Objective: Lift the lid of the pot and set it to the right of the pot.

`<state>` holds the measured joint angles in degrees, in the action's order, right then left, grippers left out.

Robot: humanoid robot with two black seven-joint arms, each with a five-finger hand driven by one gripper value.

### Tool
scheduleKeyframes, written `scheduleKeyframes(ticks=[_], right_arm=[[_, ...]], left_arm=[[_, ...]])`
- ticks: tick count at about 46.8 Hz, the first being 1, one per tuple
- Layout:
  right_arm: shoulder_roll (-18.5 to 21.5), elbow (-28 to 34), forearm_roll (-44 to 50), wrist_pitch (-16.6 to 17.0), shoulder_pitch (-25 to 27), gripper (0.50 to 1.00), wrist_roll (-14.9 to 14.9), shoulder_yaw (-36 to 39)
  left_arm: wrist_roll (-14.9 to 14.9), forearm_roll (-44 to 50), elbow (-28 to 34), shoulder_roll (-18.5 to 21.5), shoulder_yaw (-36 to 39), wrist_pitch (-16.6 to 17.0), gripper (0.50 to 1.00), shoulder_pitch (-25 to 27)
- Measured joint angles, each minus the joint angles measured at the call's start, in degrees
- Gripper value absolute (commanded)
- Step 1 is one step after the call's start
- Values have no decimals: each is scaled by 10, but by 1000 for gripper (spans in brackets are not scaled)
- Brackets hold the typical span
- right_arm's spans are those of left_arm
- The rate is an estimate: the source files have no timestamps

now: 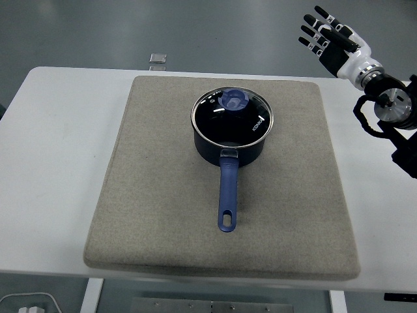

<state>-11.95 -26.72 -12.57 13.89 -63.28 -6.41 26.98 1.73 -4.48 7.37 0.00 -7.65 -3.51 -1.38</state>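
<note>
on a grey mat [163,215], a blue saucepan [229,140] wears its glass lid [232,117]. right hand [329,40] hovers well apart, fingers spread, empty. lid is likely rigid, breakable, slick; best gripped by its blue knob [233,100].

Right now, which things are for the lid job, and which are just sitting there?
For the job:
- pot
- glass lid, still on the pot
- blue knob
- right hand, raised, fingers spread, holding nothing

Just there:
- grey mat
- white table
- small clear thing at the far edge
</note>
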Motion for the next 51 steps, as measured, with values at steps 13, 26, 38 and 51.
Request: scheduleKeyframes(ticks=[13, 26, 38, 51], right_arm=[[-2, 0, 6, -1, 0, 930, -4, -2], [-2, 0, 10, -1, -1, 930, -7, -3], [-1, -2, 11, 12, -2, 930, -7, -6], [-7, -3, 15, 66, -2, 930, -7, -13]], left_arm=[[0, 1, -1, 0, -4, 1, 1000, 1], [0, 1, -1, 0, -1, 1, 1000, 2], [0, 1, -1, 0, -1, 1, 1000, 2], [0, 1, -1, 0, -1, 1, 1000, 2]])
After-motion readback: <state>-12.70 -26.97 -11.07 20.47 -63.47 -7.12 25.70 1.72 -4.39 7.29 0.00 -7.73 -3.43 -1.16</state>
